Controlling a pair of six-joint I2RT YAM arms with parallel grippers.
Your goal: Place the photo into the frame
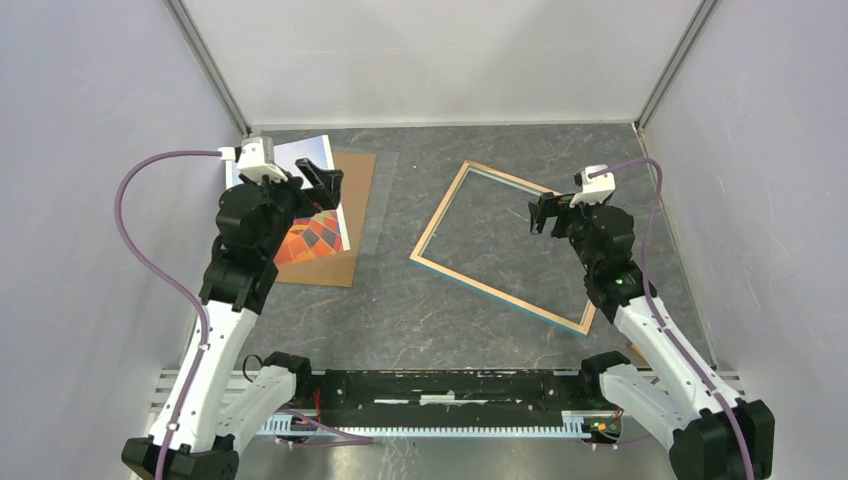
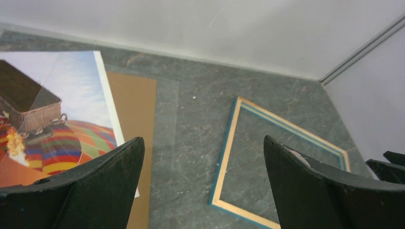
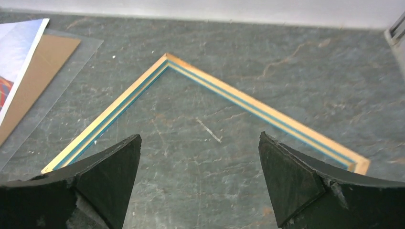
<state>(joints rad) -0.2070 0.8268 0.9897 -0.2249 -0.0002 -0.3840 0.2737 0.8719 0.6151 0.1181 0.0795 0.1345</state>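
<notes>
The photo point(image 1: 312, 205) of an orange-red balloon lies at the back left on a brown backing board point(image 1: 355, 225), partly hidden by my left arm. My left gripper point(image 1: 325, 186) hovers open over the photo's right edge and holds nothing. In the left wrist view the photo point(image 2: 62, 95) is to the left of my left gripper point(image 2: 203, 139). The frame point(image 1: 438, 212) lies flat and skewed at centre right, its light wood rim up and bare table showing through it. My right gripper point(image 1: 545, 212) hangs open and empty above the frame's right part. In the right wrist view the frame's rim point(image 3: 114, 107) is ahead of the right gripper point(image 3: 199, 135).
A clear sheet point(image 2: 167, 124) lies under the backing board point(image 2: 136, 109), sticking out on its right side. Grey enclosure walls point(image 1: 440, 60) close in the back and both sides. The arms' black base rail point(image 1: 450, 390) runs along the near edge.
</notes>
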